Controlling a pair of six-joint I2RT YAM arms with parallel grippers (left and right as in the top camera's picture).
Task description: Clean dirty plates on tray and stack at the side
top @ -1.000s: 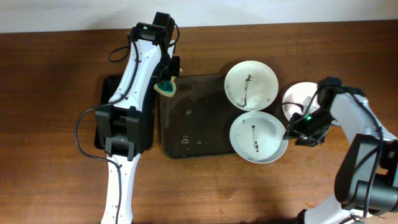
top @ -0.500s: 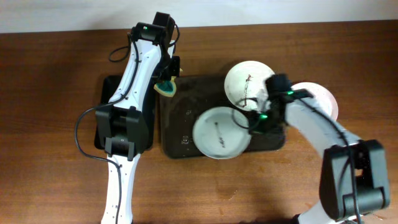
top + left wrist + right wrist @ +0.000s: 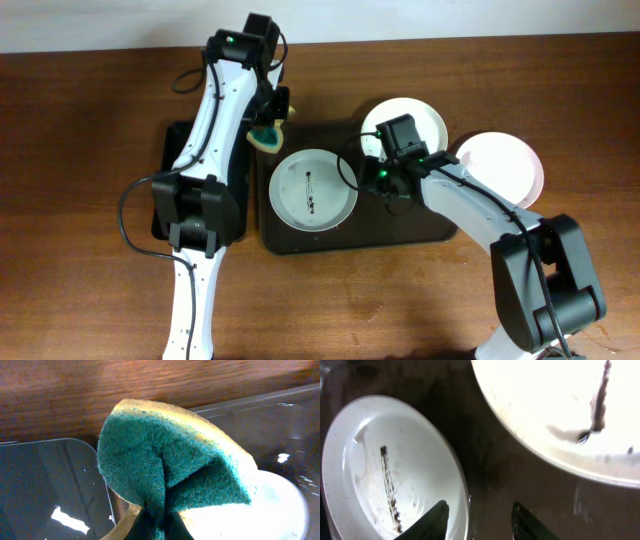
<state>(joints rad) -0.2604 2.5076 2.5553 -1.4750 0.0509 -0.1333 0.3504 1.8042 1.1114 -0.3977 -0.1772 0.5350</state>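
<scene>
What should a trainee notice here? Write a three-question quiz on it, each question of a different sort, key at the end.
1. Multiple choice: how many plates carry black streaks? A one; B two; C three.
2. True or false: the left jaws are shut on the green and yellow sponge.
3. Fill in: the plain white plate lies on the ___, off the tray.

Key
1. B: the plate inside the tray and the rear plate over the tray's far right corner.
2. True.
3. Table.
</scene>
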